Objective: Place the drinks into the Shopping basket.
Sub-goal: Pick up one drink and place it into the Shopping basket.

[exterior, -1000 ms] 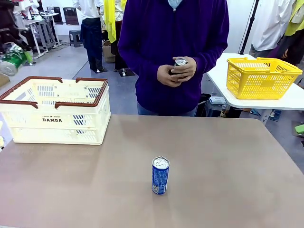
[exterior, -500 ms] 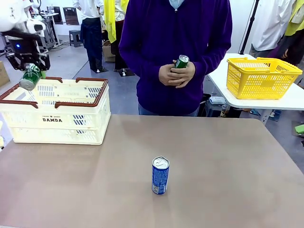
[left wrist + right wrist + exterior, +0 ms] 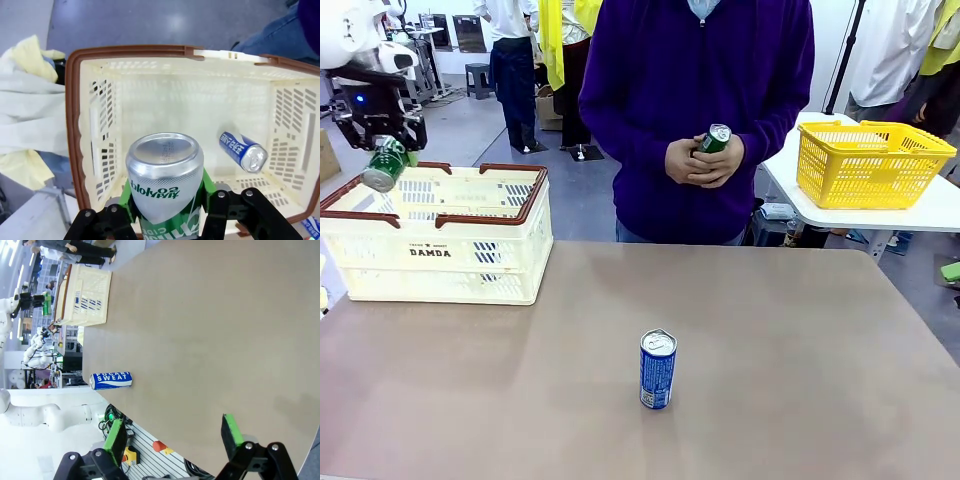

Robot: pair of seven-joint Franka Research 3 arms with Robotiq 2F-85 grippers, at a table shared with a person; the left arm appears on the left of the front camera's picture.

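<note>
Left claw (image 3: 384, 140): clamped on the green can (image 3: 164, 175), tilted over the basket's (image 3: 490, 270) left end. One blue can (image 3: 243, 151) lies inside; a second blue can (image 3: 658, 370) stands on the table (image 3: 800, 330). My right claw (image 3: 172, 437): fingers apart, nothing between them

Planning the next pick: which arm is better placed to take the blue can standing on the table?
Probably right. The right gripper is open and empty, with the blue can in its view. The left gripper is shut on a green can above the Shopping basket.
</note>
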